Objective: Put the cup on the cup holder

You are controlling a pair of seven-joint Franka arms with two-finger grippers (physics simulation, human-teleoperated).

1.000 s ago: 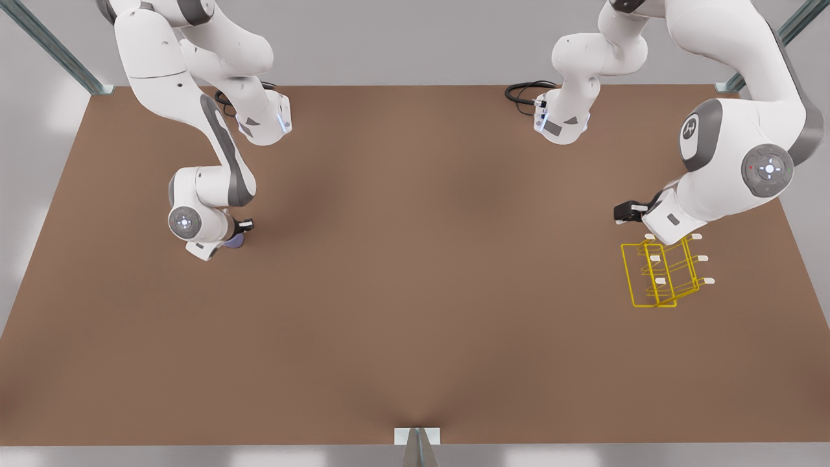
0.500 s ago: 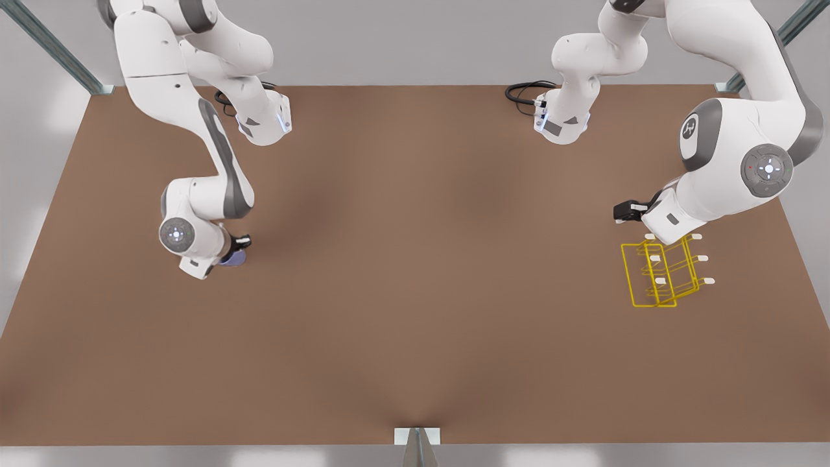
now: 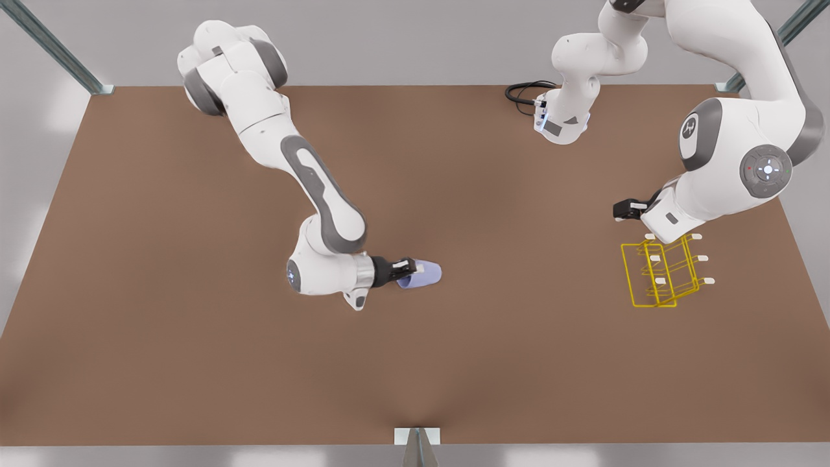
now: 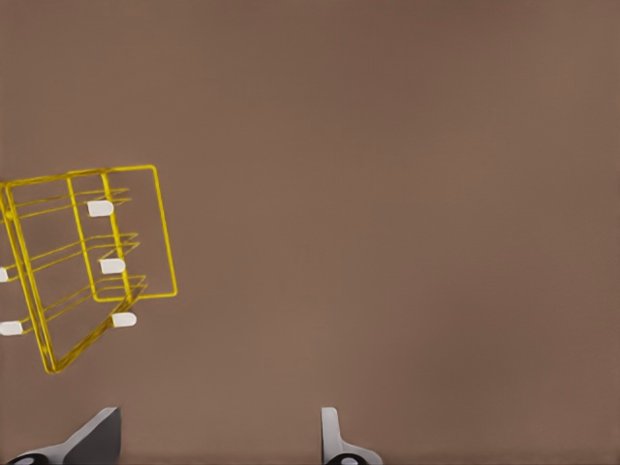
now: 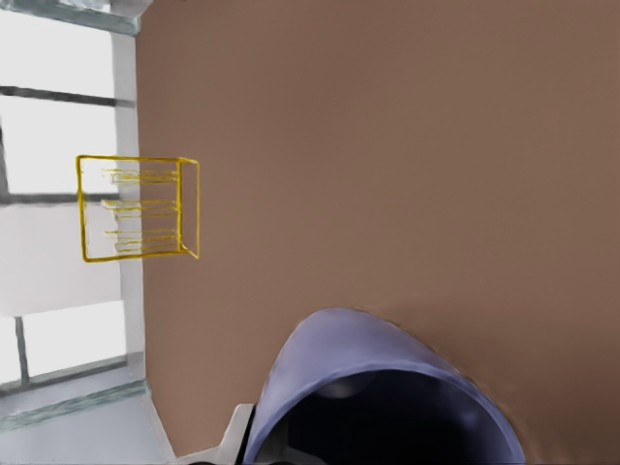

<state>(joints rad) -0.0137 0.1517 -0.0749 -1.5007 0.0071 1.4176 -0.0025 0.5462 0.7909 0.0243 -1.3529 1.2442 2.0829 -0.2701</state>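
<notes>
Jaws of the right gripper (image 3: pixel 407 265) pinch the lavender-blue cup (image 3: pixel 421 274), holding it on its side near the middle of the brown tabletop (image 3: pixel 454 363). At the front view's 3 o'clock stands the yellow wire cup holder (image 3: pixel 661 272), well apart from the cup. Just above it, the left gripper (image 4: pixel 218 436) waits, jaws spread.

The front view looks steeply down from high above the near edge of the brown worktop (image 3: pixel 415 363), facing both arm bases at the far side; the left wrist view hangs close above the yellow cup holder (image 4: pixel 87 266), looking down on it; the right wrist view looks along the worktop over the cup (image 5: pixel 378 397), up close, toward the cup holder farther off; all three views share the cup holder.
</notes>
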